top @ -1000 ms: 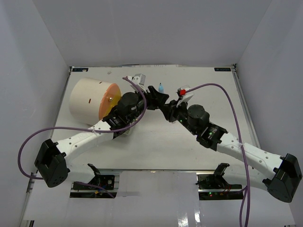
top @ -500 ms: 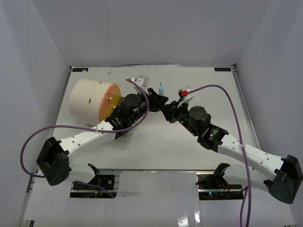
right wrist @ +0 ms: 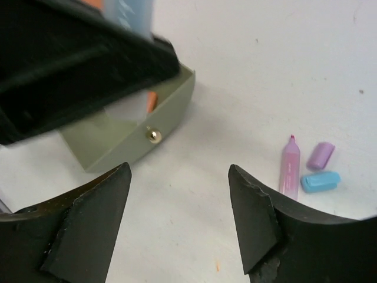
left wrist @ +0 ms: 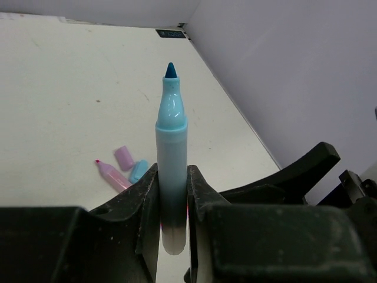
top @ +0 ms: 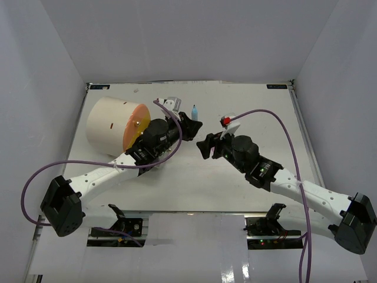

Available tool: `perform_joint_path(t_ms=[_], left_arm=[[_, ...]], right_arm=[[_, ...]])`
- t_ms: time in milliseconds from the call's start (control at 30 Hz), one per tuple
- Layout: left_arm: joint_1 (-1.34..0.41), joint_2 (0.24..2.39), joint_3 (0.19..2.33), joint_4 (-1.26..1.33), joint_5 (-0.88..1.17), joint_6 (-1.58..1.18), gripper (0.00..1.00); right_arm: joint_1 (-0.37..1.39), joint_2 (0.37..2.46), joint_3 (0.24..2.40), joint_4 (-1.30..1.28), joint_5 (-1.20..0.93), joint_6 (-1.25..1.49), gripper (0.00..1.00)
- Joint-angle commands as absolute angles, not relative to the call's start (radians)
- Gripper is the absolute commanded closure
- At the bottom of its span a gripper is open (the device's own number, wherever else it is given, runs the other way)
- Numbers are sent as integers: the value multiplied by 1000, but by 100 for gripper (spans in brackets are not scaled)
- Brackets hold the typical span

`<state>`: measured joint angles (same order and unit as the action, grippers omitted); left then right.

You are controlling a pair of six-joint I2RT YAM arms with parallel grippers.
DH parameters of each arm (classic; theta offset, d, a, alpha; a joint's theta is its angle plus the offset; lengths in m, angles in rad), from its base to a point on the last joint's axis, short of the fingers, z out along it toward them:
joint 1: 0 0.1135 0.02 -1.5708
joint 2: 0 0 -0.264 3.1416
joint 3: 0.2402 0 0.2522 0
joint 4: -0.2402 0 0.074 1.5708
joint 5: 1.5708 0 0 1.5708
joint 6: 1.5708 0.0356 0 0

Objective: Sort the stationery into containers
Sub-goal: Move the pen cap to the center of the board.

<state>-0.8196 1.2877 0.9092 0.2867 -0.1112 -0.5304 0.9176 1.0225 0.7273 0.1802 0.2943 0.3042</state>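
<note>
Judging from my feeds, I'd put the sorting partway through: one marker is in hand but not yet in a drawer, and loose pieces wait on the white tabletop (top: 194, 188); what is already stored I cannot see. Counting from the largest down: one big cream cylinder with an orange round face (top: 112, 125) lies on its side at the far left. One grey-green drawer with a small brass knob (right wrist: 118, 138) stands on the tabletop under my left arm, with something orange inside that I cannot identify. The left gripper (left wrist: 172, 177), just beside the orange face, has its jaws clamped on the one light blue uncapped marker (left wrist: 171, 135), clear of the tabletop and near that drawer. The right gripper (right wrist: 179, 177) faces it, jaws spread wide with nothing between them. Near it on the tabletop lie one pink uncapped marker (right wrist: 290, 171) and, just beside it, one purple cap (right wrist: 321, 155) and one light blue cap (right wrist: 321, 181). That makes two markers and two caps, with the pink marker and both caps left to put away.
</note>
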Motion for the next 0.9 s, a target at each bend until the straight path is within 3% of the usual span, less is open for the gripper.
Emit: perform_joint_path(t_ms=[0,267,467,867], left_arm=[[-763,1218,899,250,-97,-437,84],[-534,1137,891,91,201,-310,86],[-508,1074,845,14,357,-152,85],[-505,988,715,51,339,-160,81]], right_arm=[[901,1017,704,97,339,348,26],[671,1153,762,-133,244,485,25],[577,1327,880,-182,195,321,27],[448,1638,1112,-230,106,134,51]])
